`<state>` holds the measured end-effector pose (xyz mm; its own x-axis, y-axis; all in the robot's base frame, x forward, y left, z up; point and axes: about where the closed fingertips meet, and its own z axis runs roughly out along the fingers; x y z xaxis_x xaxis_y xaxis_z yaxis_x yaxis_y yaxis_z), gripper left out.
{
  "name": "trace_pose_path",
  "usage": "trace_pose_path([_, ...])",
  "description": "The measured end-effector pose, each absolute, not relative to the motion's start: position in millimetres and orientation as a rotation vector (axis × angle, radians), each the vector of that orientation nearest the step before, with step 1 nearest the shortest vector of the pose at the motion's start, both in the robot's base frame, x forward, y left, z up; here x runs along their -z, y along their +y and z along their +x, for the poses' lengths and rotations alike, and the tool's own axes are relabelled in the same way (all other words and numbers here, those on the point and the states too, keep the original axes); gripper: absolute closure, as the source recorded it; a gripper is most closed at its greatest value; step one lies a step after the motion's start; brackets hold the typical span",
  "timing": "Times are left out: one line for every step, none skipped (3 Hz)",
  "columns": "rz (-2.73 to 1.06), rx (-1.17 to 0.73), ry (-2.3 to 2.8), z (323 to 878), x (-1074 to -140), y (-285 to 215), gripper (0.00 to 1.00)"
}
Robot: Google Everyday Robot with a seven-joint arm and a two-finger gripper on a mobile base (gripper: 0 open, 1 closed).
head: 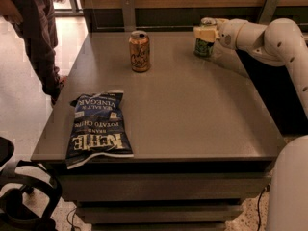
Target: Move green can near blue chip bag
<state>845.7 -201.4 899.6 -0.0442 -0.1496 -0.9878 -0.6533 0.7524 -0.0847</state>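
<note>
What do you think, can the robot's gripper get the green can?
Probably yes. The gripper is right at the top of the green can, with nothing between them; the orange-tan can stands well aside.

Only readable stuff is on the blue chip bag (97, 126), upside down from this angle: "KETTLE" in big white letters, then "BRAND", "POTATO CHIPS" and "SEA SALT & VINEGAR". The orange can (139, 52) has dark swirly script I can't make out, same for the green can (204, 47), where the gripper (206, 32) sits at the table's far right
</note>
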Motion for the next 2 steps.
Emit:
trace_pose_path([-0.693, -0.448, 1.593, 827.4, -920.4, -201.5, 1.00])
trace_pose_path([-0.723, -0.432, 1.586, 797.6, -949.3, -203.1, 1.00])
